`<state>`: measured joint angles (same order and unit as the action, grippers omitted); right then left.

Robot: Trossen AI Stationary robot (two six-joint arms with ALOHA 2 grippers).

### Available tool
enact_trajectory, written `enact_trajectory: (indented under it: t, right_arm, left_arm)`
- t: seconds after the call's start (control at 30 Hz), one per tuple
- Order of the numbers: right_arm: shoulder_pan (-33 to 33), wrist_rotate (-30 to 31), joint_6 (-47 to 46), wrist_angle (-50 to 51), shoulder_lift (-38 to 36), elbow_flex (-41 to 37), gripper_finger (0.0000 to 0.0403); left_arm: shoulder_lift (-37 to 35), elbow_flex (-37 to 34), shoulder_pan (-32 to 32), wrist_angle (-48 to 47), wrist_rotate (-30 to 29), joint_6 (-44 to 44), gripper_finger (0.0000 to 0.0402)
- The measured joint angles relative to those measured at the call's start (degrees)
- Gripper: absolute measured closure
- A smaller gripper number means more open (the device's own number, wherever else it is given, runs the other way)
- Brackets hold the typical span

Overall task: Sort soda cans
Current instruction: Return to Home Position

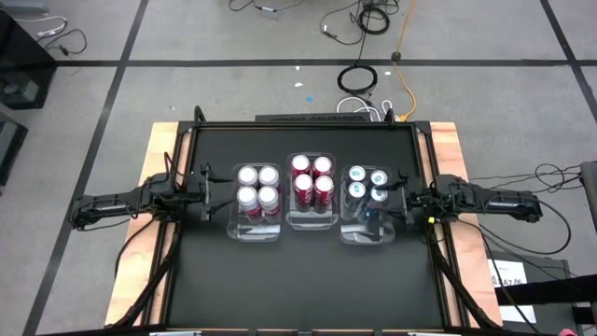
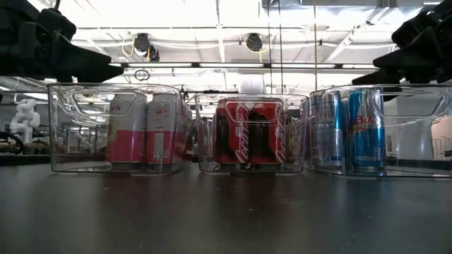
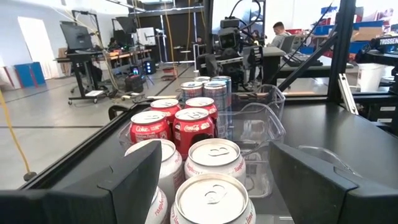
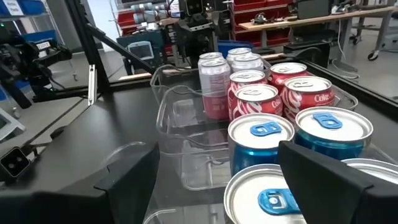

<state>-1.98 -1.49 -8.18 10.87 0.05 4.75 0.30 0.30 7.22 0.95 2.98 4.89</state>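
Three clear bins stand side by side mid-table, each with several upright cans resting on their bases. The left bin (image 1: 256,229) holds white-and-pink cans (image 1: 257,186); the middle bin (image 1: 312,220) holds red cans (image 1: 312,177); the right bin (image 1: 367,233) holds blue-and-silver cans (image 1: 367,183). My left gripper (image 1: 207,189) hovers open just left of the left bin, above table level. My right gripper (image 1: 404,199) hovers open with its fingertips over the right bin's right side. In the left wrist view the white cans (image 3: 212,180) sit right ahead of the fingers; in the right wrist view the blue-topped cans (image 4: 292,149) do.
The near halves of all three bins hold no cans. Bare black tabletop (image 1: 308,289) stretches toward the near edge. Raised rails (image 1: 308,124) frame the table's far edge and sides. A person (image 3: 281,34) sits beyond the table in the room.
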Motion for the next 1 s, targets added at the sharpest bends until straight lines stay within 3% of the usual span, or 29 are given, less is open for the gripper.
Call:
enact_trajectory:
  t: [0.47,1.0]
  right_arm:
    - [0.0,-0.1,5.8,0.1,0.1,0.0,0.0083]
    - [0.0,-0.1,2.9,0.1,0.1,0.0,0.0083]
  left_arm:
    - [0.0,0.0,0.0,0.0,0.0,0.0,0.0097]
    - [0.0,0.0,0.0,0.0,0.0,0.0,0.0097]
